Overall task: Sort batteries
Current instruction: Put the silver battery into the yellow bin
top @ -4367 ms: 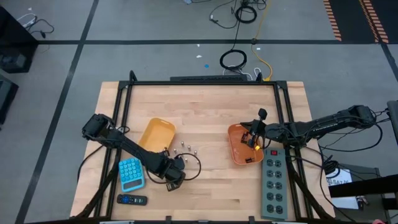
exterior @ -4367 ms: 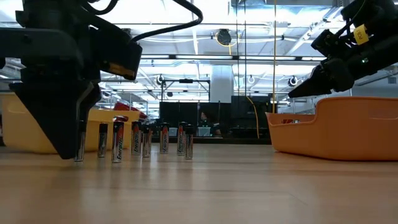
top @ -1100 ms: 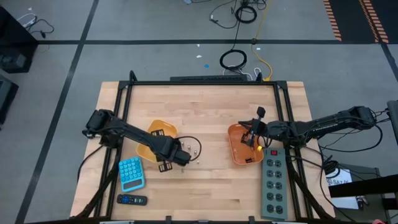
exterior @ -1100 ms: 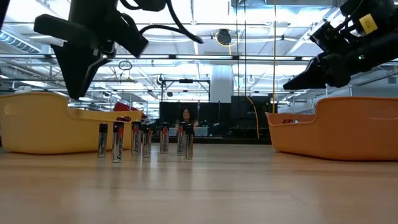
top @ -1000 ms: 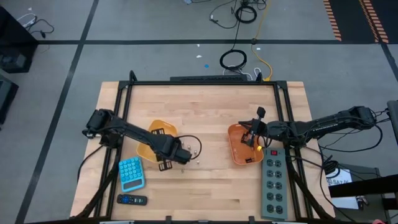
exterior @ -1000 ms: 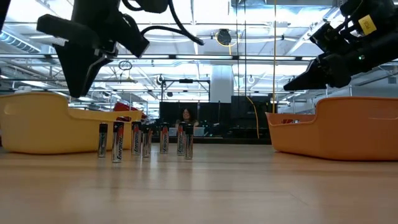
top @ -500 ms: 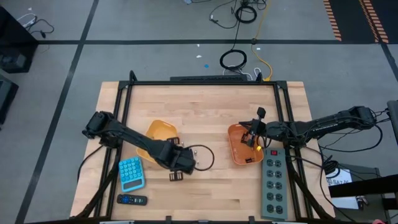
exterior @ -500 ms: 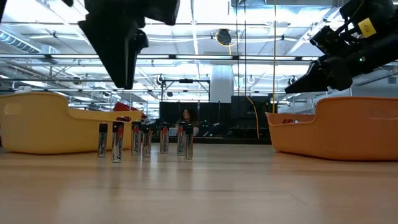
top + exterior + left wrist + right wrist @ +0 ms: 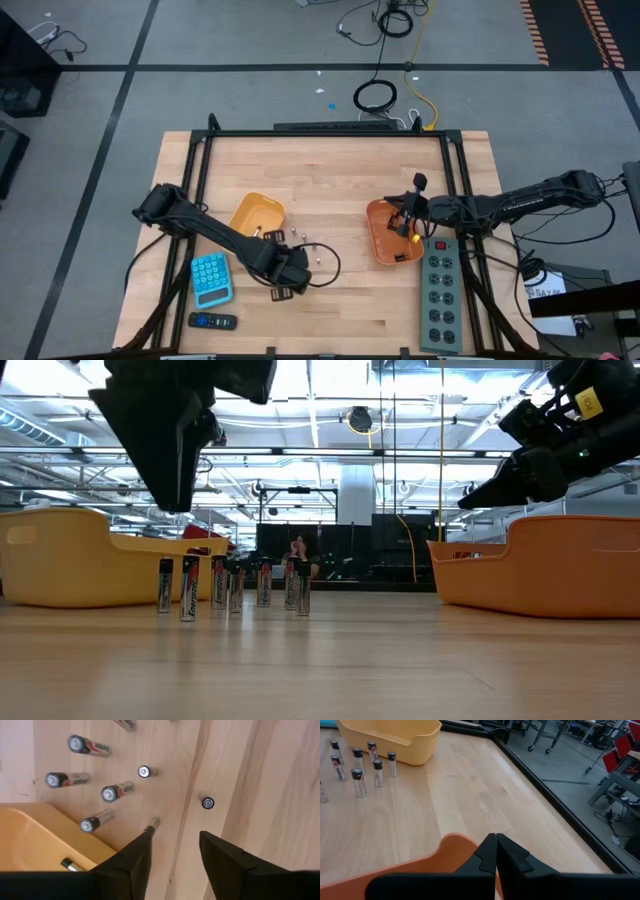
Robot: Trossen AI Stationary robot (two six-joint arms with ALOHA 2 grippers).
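Several small batteries (image 9: 232,586) stand upright on their ends in a loose cluster on the wooden table (image 9: 330,170); from above they show as dots (image 9: 303,240) and, in the left wrist view, as round tops (image 9: 108,793). One more battery (image 9: 69,865) lies in the yellow tray (image 9: 254,215). My left gripper (image 9: 175,833) is open and points down, raised above the near side of the cluster (image 9: 172,508) (image 9: 284,278). My right gripper (image 9: 495,838) is shut and hovers over the orange tray (image 9: 385,238) at the table's right (image 9: 468,506).
A blue calculator (image 9: 210,278) and a black remote (image 9: 212,321) lie near the table's near-left corner. A grey power strip (image 9: 440,292) lies along the right edge. A black cable loop (image 9: 325,262) trails beside my left gripper. Bare wood lies between the two trays.
My left gripper has risen above the batteries, barely moving across the table, and has turned from tilted to pointing nearly straight down. One battery has gone from the table into the yellow tray; the others have stood still.
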